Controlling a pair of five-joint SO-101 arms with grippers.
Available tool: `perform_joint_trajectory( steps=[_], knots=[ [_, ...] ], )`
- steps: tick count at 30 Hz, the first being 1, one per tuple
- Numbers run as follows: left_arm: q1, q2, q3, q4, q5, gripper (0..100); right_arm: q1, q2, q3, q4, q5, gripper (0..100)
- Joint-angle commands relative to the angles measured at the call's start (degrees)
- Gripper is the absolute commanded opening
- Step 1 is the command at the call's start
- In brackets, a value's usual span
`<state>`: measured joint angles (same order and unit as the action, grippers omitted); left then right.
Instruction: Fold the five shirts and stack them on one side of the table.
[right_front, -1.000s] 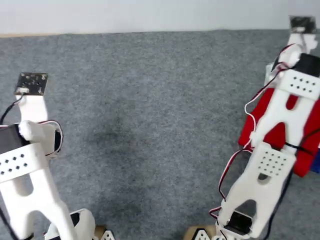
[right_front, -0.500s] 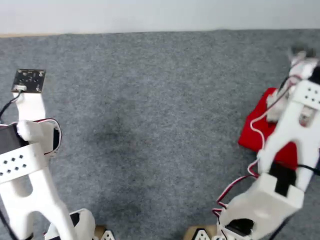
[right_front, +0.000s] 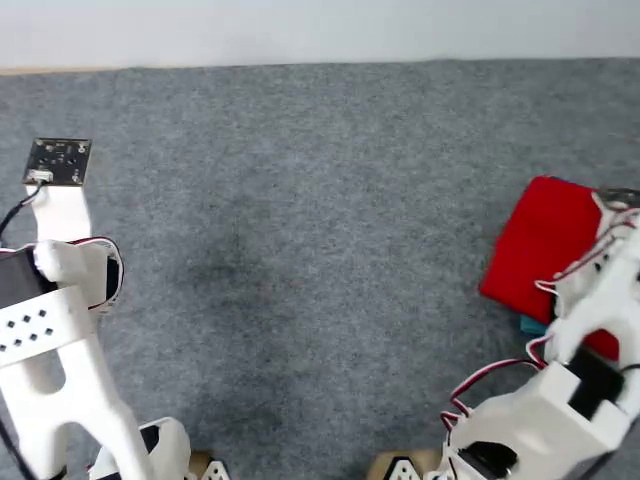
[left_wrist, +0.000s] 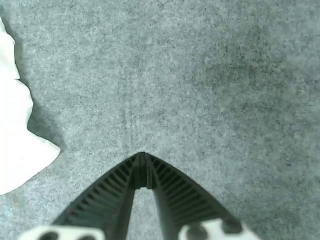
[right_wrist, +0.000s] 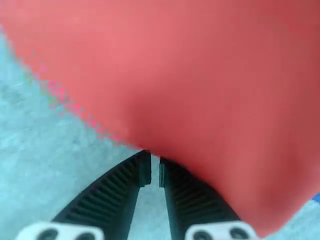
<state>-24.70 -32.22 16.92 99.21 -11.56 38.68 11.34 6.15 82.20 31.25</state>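
Folded red shirt (right_front: 545, 243) atop stack, table's right side

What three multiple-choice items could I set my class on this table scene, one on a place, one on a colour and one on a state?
1. On the table, the red shirt lies:
A. at the right side
B. in the middle
C. at the left side

2. In the left wrist view, the cloth beside the left hand is:
A. blue
B. white
C. red

3. The left hand is:
A. shut, holding nothing
B. wide open
C. shut on a shirt

Answers:
1 A: the high view shows the red shirt folded by the right edge, under the right arm.
2 B: the cloth at the edge of the left wrist view is plain white.
3 A: its tips meet over bare grey table.
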Motion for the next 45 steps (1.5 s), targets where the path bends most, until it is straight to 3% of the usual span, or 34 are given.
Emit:
perform_joint_trajectory(
  steps=[1,7,11,19,28,35,41,45],
  knots=[
    [0.3,-1.9,-2.8,1.1,-0.3,0,2.4,-1.8,-0.3,-4.0,2.8,5.1],
    [0.3,-1.9,-2.8,1.1,-0.3,0,5.1,2.8,-4.9,-3.5,4.4,5.1],
    [0.3,-1.9,-2.8,1.1,-0.3,0,5.5,2.8,-10.2,3.2,4.4,5.1],
    [0.3,-1.9,-2.8,1.1,-0.3,0,-2.2,0.7,-17.5,17.9,4.0,5.1],
    [-0.2,-1.8,-3.6,1.1,-0.4,0,-7.3,-14.4,-16.9,20.4,-0.6,5.0],
    [-13.4,1.5,-5.9,0.8,-4.1,5,-6.8,-28.5,-2.1,20.4,-0.2,5.0],
    [-27.4,10.9,-6.1,-2.0,-14.2,5,-3.3,-39.4,13.2,20.3,5.6,5.0],
    [-29.9,16.6,-6.1,-4.7,-23.0,6,-1.2,-43.7,19.6,20.3,8.5,5.0]
  ],
)
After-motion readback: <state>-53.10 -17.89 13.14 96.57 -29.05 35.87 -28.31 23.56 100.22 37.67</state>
